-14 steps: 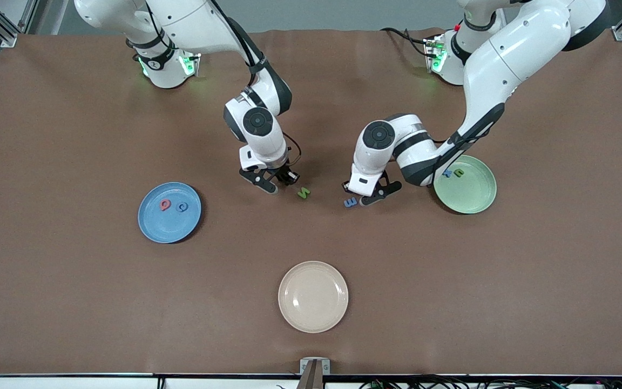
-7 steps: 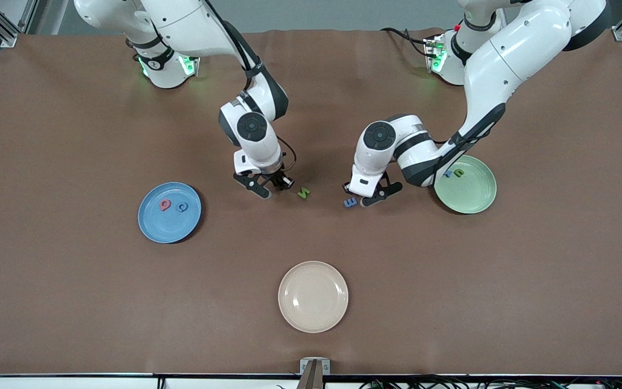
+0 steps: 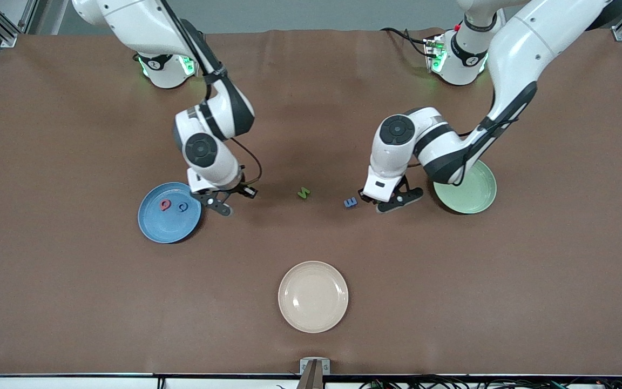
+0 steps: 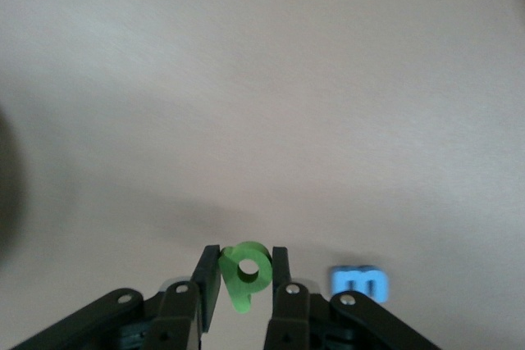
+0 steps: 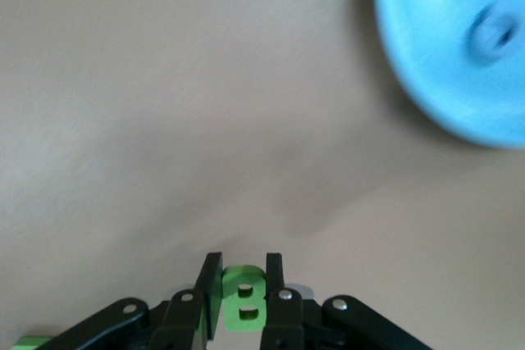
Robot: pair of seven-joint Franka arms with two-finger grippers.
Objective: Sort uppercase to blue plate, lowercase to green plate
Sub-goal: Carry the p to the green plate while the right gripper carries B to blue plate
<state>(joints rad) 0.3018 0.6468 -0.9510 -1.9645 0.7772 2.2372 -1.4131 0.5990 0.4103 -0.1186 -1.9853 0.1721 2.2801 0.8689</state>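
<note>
My right gripper (image 3: 234, 199) is shut on the green B (image 5: 232, 301) and hangs over the table beside the rim of the blue plate (image 3: 168, 227). The red Q (image 3: 165, 205) and blue G (image 3: 183, 207) lie on that plate, which also shows in the right wrist view (image 5: 443, 79). My left gripper (image 3: 381, 201) is shut on the green p (image 4: 261, 272), over the table between the blue m (image 3: 350, 202) and the green plate (image 3: 473, 197). The green N (image 3: 303, 192) lies on the table between the grippers. The blue x and green u are hidden by my left arm.
A cream plate (image 3: 313, 296) sits nearer the front camera, mid-table. The brown table mat (image 3: 73, 302) stretches wide around the plates. The blue m also shows in the left wrist view (image 4: 358, 282), close to the fingers.
My right gripper has carried the green B from near the N toward the blue plate. My left gripper has moved with the green p away from the m toward the green plate.
</note>
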